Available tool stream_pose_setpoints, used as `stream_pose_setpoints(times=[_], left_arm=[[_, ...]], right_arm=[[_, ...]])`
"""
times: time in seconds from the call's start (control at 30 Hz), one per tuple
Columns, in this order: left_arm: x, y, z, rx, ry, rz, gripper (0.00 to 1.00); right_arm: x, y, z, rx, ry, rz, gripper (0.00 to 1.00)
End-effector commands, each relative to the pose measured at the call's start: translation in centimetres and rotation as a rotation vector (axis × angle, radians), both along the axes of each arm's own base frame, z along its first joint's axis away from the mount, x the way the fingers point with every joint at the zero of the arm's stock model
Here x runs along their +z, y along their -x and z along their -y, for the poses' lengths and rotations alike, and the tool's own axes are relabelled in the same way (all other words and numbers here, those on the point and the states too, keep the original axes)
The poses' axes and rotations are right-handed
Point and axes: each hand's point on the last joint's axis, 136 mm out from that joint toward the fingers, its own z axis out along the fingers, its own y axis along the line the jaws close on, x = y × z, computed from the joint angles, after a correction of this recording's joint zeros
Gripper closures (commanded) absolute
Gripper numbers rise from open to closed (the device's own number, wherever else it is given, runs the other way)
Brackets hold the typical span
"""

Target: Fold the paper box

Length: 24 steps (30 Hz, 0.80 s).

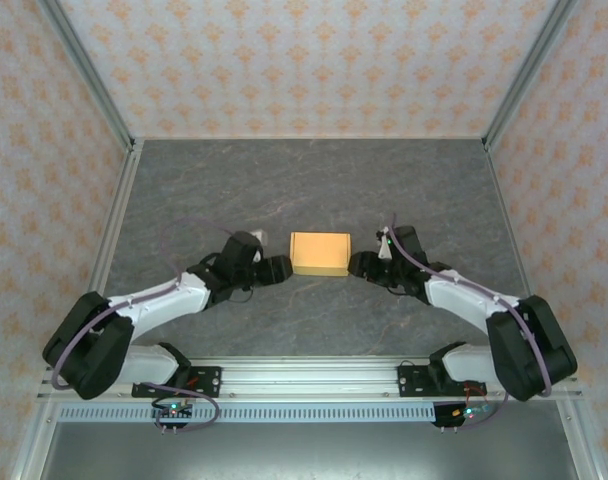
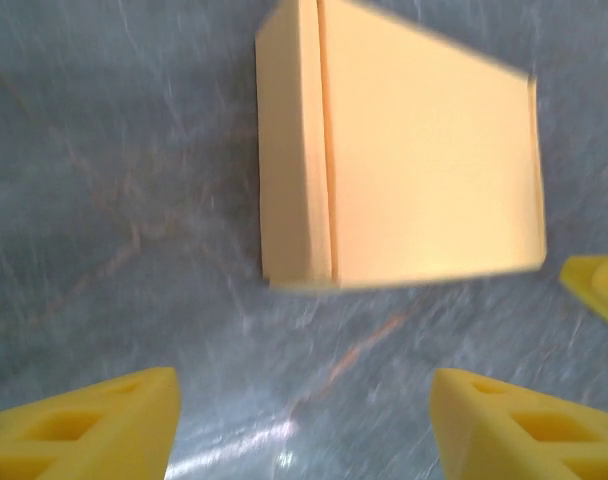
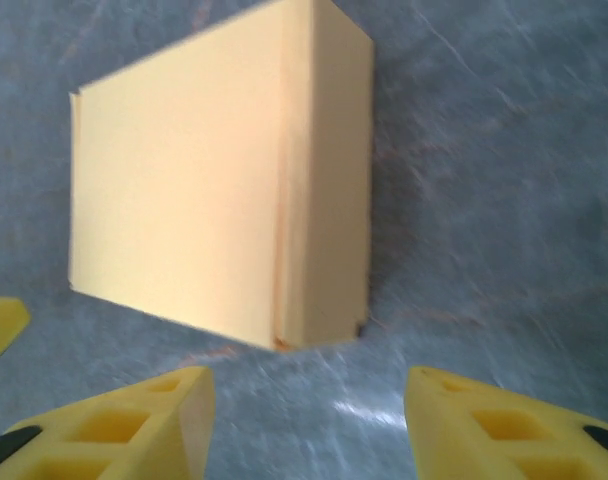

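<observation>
So, box place: the paper box (image 1: 320, 254) stands on the table (image 1: 314, 190) between the two grippers, just ahead of the fingertips of each.
Box shape: it looks like a closed rectangular box, with a seam near each end; judged from this, the folding is nearly or fully done.
Long axis: it runs from one gripper to the other, so each gripper faces a short end.
Nearer arm: neither clearly; both are just beside their end of the box.
Left gripper (image 1: 281, 268): jaws apart, nothing between them; in its wrist view the box lies ahead and somewhat to the right.
Right gripper (image 1: 358, 265): jaws apart, also empty; in its wrist view the box lies ahead and somewhat to the left.
Arm pose: both arms reach low over the table, forearms angled inward toward the box.
Coming move: probably a last press on the ends, or a retreat; a push from one side alone could slide this light box.
</observation>
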Motion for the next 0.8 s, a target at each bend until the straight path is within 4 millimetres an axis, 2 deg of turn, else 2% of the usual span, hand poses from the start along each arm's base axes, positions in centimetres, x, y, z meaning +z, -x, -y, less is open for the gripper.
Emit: stream_pose_setpoints(times=[0.0,0.13,0.23,0.37,0.47,0.5,0.57,0.63,0.7,0.77], left_arm=[[0.6,-2.6,1.4,-0.031,0.068,-0.011,0.33],[-0.3,-4.9,3.4,-0.071,0.078,-0.043,0.4],[-0.8,-6.4,4.0,-0.077,0.057,-0.06,0.46],[-1.0,-9.0,4.4,-0.061,0.051,-0.06,0.51],[-1.8,-12.1,3.9,-0.026,0.006,-0.056,0.51],[-2.1,-13.3,3.3,-0.005,-0.005,-0.058,0.48],[-3.1,-14.9,1.5,0.052,-0.05,-0.063,0.39],[-2.6,-15.4,-0.4,0.078,-0.089,-0.036,0.3],[0.3,-14.9,-2.1,0.081,-0.132,0.061,0.22],[2.9,-13.6,-4.6,0.089,-0.242,0.197,0.16]], right_arm=[[1.2,-2.4,-1.9,-0.002,-0.075,0.011,0.47],[0.9,-4.5,-3.0,-0.009,-0.094,0.007,0.48],[1.1,-6.3,-3.5,-0.017,-0.092,0.024,0.52],[1.6,-9.3,-4.3,-0.03,-0.089,0.051,0.54],[1.6,-12.6,-4.0,-0.07,-0.06,0.071,0.55],[1.6,-13.7,-3.7,-0.084,-0.062,0.07,0.55],[1.7,-15.5,-2.1,-0.123,-0.004,0.09,0.53],[2.3,-16.1,0.7,-0.161,0.137,0.121,0.49],[4.2,-15.5,3.3,-0.196,0.269,0.193,0.43],[6.6,-14.2,6.3,-0.249,0.394,0.288,0.35]])
